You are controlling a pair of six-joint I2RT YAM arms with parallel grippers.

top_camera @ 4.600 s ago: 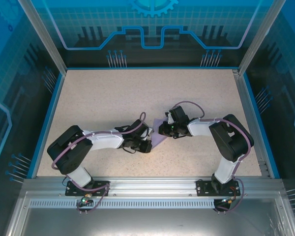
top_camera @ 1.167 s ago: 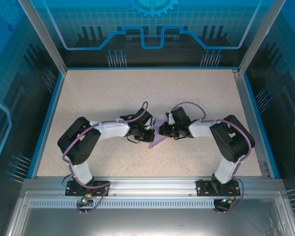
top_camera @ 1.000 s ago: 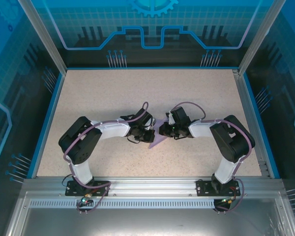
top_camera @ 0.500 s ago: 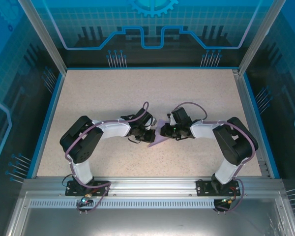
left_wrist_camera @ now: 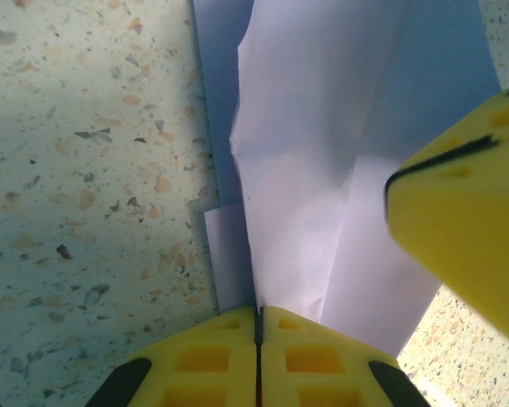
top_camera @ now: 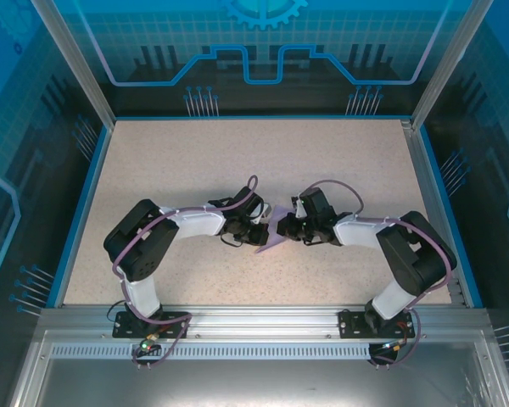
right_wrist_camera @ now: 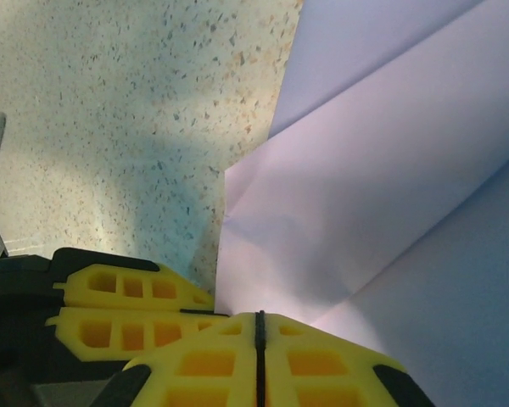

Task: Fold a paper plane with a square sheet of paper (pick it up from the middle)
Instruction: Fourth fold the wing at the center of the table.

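Currently, left end effector (left_wrist_camera: 258, 318): clamped on paper (left_wrist_camera: 322, 127).
Right end effector (right_wrist_camera: 259, 326): shut and empty, over the paper.
Advice: pinch the crease flat, low over the counter (left_wrist_camera: 85, 170).

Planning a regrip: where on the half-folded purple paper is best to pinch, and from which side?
Probably the lifted flap of the paper, at its near edge, coming in low along the table from the left: the sheet is thin and mostly flat, so that raised flap is what jaws can close around. The left gripper pinches it there.

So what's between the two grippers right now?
The folded purple paper lies between the left gripper and right gripper, only the left pinching an edge; the overhead view shows it.
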